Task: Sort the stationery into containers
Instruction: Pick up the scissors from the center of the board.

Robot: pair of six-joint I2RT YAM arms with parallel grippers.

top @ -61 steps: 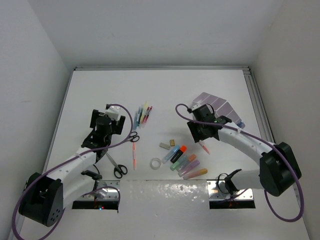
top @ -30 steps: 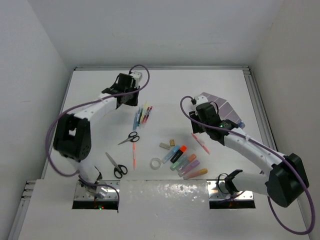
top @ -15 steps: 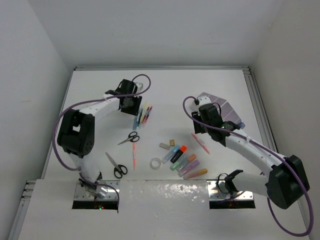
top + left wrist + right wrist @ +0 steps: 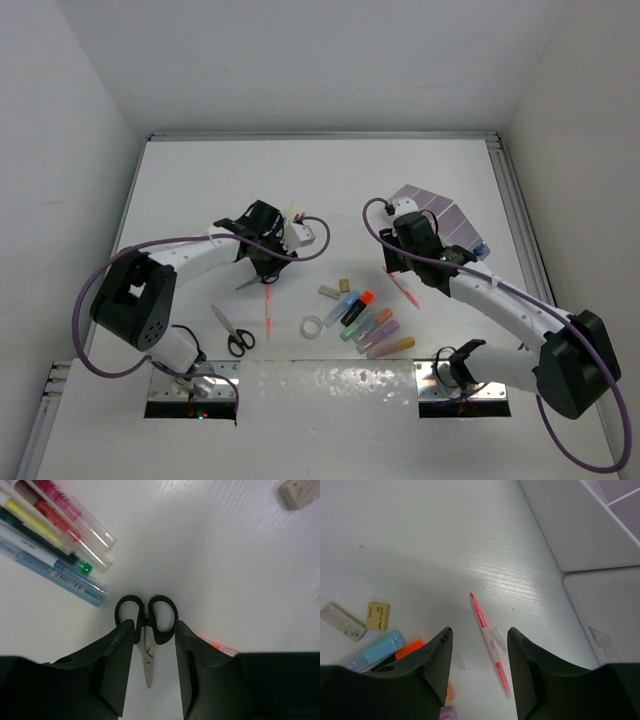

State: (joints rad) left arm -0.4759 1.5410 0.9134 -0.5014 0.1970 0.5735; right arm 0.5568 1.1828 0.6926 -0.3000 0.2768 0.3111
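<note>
Left gripper [image 4: 154, 630]: fingers parted, nothing clamped; low over the table [image 4: 200, 180], at the near end of the pen cluster.
Scissors at left gripper [image 4: 146, 616]: flat on the table, blades in the gap between the two fingers with free space on each side, black handles just at the fingertips; cannot tell if touching.
Pen cluster [image 4: 50, 535]: several thin pens side by side, just beside the scissor handles.
Right gripper [image 4: 480, 630]: fingers wide apart, nothing held; above a pink pen.
Pink pen [image 4: 487, 640]: lying on the table, in line with the gap between the fingers, near the organizer.
Organizer [image 4: 445, 215]: at the right side of the table, behind the right gripper.
Second scissors [image 4: 232, 333]: near the left arm base, well apart from both grippers.
Orange pen [image 4: 268, 310]: alone, just near of the left gripper.
Tape ring [image 4: 313, 326]: beside the highlighters [image 4: 372, 322], in the middle of the table.
Erasers [image 4: 377, 616]: two, just behind the highlighters.
</note>
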